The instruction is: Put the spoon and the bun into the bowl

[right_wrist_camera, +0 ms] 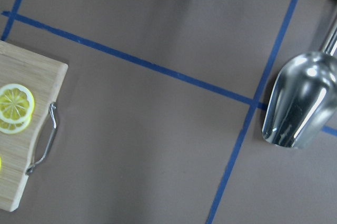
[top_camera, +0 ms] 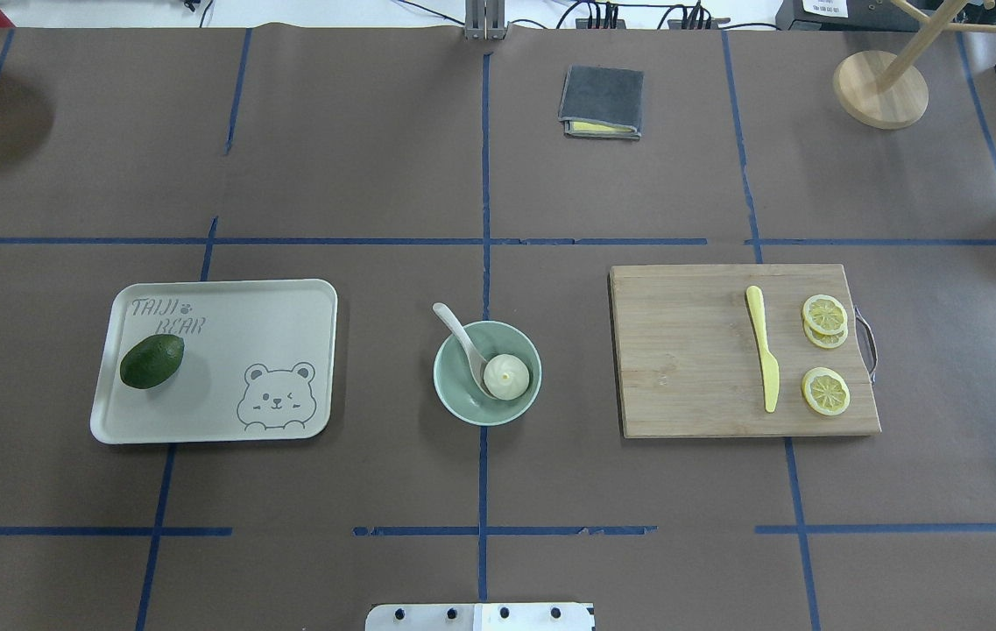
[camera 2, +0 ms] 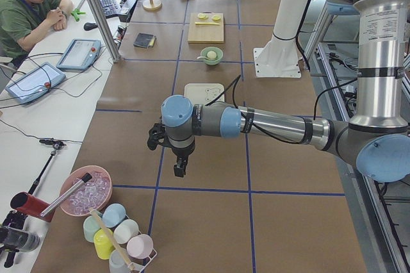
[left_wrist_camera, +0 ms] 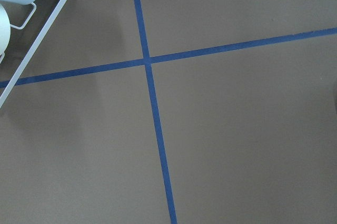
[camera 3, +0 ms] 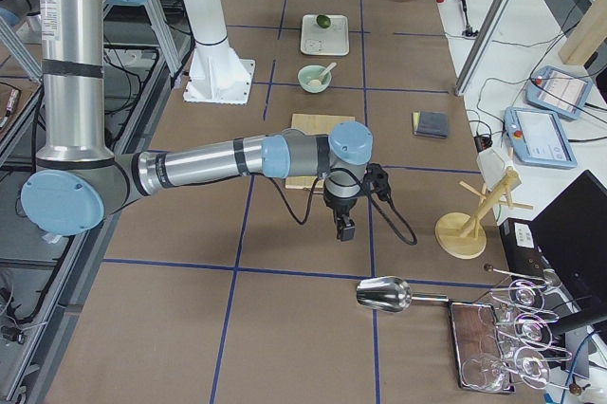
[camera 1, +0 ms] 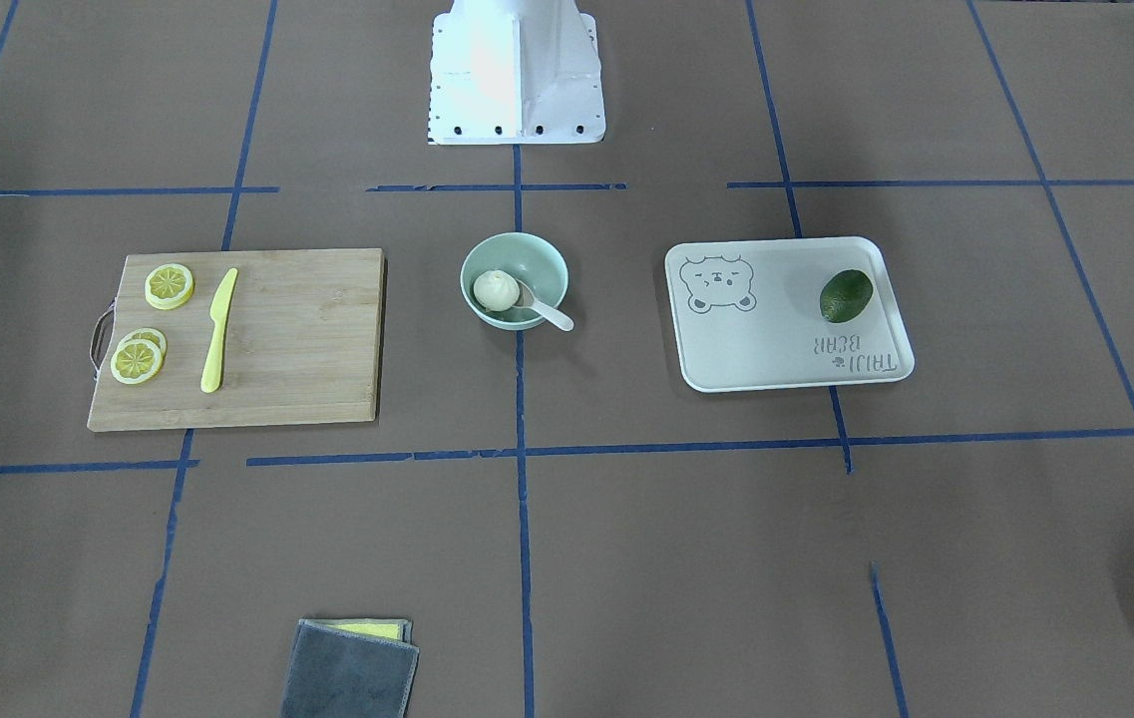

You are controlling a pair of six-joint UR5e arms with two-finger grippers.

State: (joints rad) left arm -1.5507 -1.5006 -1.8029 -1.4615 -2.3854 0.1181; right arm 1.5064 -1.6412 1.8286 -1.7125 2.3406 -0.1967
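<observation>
- Mid-surface [top_camera: 375,175], we find the bun [top_camera: 506,377] inside the bowl [top_camera: 449,390], with the spoon [top_camera: 455,326] scoop-down beside it and its handle leaning over the rim.
- We judge both placements done.
- The left tool [camera 2: 181,169] and right tool [camera 3: 344,229] hang at opposite ends, well apart from the bowl; released or clenched, we cannot tell.
- The next move calls only for staying clear.

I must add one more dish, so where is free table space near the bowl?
Bare table lies between the bowl and the bear tray, between the bowl and the cutting board, and from the bowl out to the folded cloth. The board's right half is crowded: knife and lemon slices.
</observation>
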